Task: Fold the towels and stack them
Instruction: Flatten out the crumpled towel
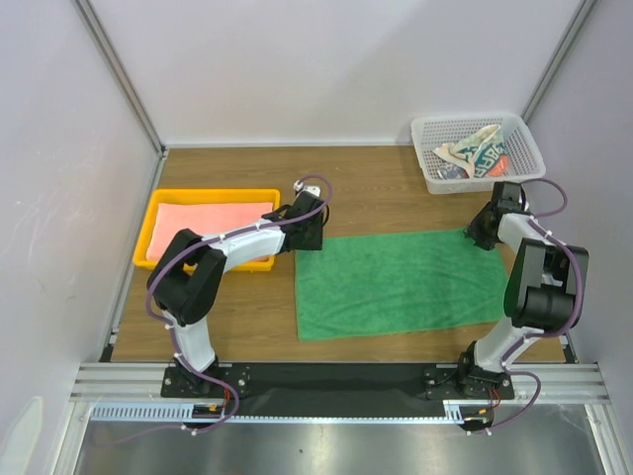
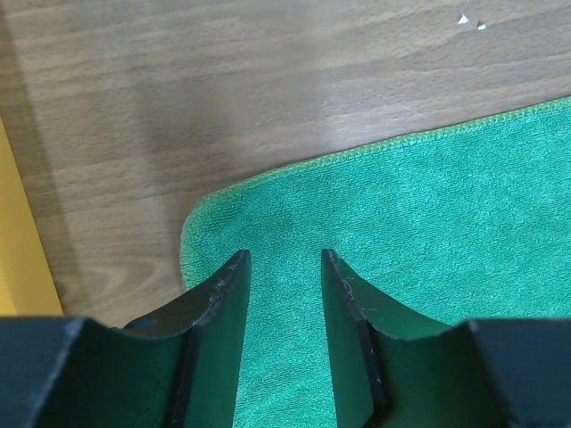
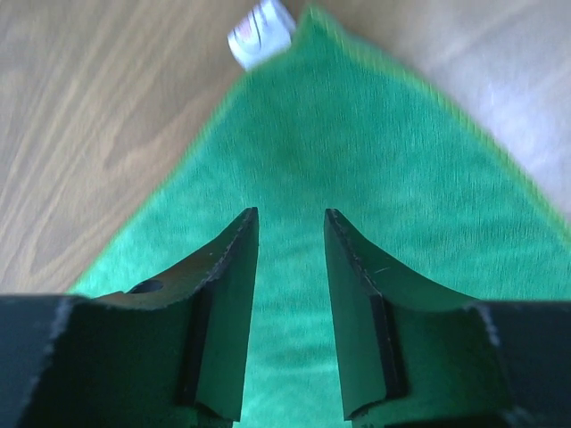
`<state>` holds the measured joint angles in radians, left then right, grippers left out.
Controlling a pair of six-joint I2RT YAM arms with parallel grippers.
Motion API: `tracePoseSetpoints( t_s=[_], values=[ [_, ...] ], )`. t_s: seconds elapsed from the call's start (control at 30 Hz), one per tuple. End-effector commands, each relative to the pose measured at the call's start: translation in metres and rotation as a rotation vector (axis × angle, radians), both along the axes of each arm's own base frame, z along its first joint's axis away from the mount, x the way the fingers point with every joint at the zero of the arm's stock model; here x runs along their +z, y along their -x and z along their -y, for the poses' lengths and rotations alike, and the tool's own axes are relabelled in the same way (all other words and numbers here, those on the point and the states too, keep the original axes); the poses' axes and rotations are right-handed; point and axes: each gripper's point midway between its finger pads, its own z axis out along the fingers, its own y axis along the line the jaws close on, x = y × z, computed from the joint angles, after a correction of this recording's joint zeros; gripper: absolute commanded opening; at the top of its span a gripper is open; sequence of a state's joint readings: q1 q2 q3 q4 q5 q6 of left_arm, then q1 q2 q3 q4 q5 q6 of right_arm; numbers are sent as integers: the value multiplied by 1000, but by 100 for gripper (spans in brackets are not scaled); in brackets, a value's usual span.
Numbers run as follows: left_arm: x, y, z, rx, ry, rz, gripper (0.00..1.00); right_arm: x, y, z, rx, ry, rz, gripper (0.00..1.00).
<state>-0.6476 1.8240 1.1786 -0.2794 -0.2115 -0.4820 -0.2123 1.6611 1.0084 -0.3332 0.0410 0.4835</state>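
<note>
- The green towel [image 1: 396, 282] lies spread flat in the middle of the overhead frame. It is a fuzzy terry rectangle with a stitched hem, on a wood-grain table [image 1: 376, 183].
- The left gripper [image 2: 285, 259] sits over the towel's rounded upper-left corner. Its black, wedge-shaped fingers stand apart, flat cloth shows in the gap, and nothing is pinched.
- The right gripper [image 3: 290, 214] is at the towel's upper-right corner. Its jaws are also parted and released, with green pile visible between them.
- A small white tag [image 3: 260, 33] sticks out at that corner's tip, at the top of the wrist view. It is blurred and its print is unreadable.
- The pink towel [image 1: 213, 220] lies smooth in a yellow plastic tray [image 1: 148, 242] at the left of the frame. The left arm [image 1: 237, 247] hides its right end.
- The patterned towel [image 1: 473, 156] is crumpled in a white mesh basket [image 1: 524, 148] at the upper right. It is too bunched for the letters to be read.
- From above, the wrists cover both sets of fingertips. I can't tell whether they touch the cloth.
</note>
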Motion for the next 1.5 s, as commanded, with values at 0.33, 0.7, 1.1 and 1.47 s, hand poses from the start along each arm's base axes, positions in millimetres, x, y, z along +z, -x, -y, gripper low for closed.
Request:
tracePoseSetpoints(
  t_s=[0.33,0.7,1.1,1.47],
  values=[
    [-16,-3,10,-1,27,-36,42,-19,-45,45,-80,126,39,31],
    [-27,-36,10,-19,-23,-20,44,-41,-54,68,-110,124,-9,28],
    [10,-68,18,-126,-6,35,52,26,-24,39,-64,51,76,42],
    [69,24,43,-312,90,0,67,43,88,27,-236,19,-47,51]
  ],
)
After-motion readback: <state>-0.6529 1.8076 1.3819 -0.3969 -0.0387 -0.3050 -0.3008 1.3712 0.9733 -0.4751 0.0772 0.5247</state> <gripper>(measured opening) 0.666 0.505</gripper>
